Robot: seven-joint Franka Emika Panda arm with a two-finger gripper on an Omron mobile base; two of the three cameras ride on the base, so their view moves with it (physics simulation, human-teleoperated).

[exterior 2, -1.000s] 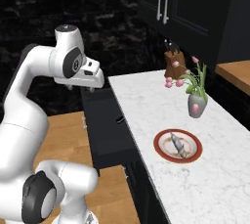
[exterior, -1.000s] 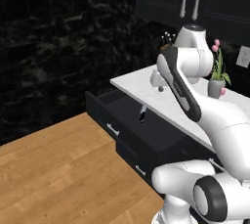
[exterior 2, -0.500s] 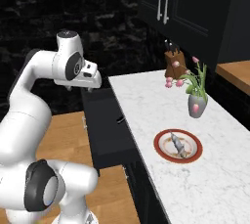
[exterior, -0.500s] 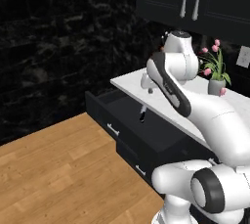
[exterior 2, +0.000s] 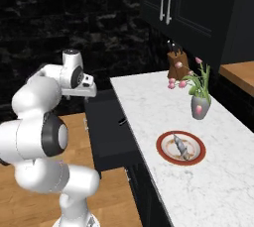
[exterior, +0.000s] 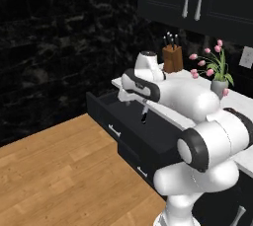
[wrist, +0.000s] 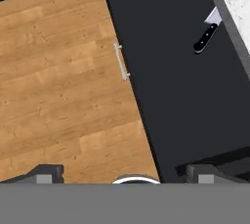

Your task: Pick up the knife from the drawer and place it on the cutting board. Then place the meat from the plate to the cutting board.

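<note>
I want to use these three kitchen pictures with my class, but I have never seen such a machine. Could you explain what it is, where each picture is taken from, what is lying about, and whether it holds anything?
It is a white robot arm on a driving base, in a computer-drawn kitchen. Two cameras ride on the base, looking forward from its left and right. The third sits on the hand, looking down past the gripper, whose jaws are open and empty. Below it is an open black drawer holding a knife, partly tucked under the counter edge. On the white counter stand a plate with a piece of meat, a vase of pink flowers and a wooden knife block.
</note>
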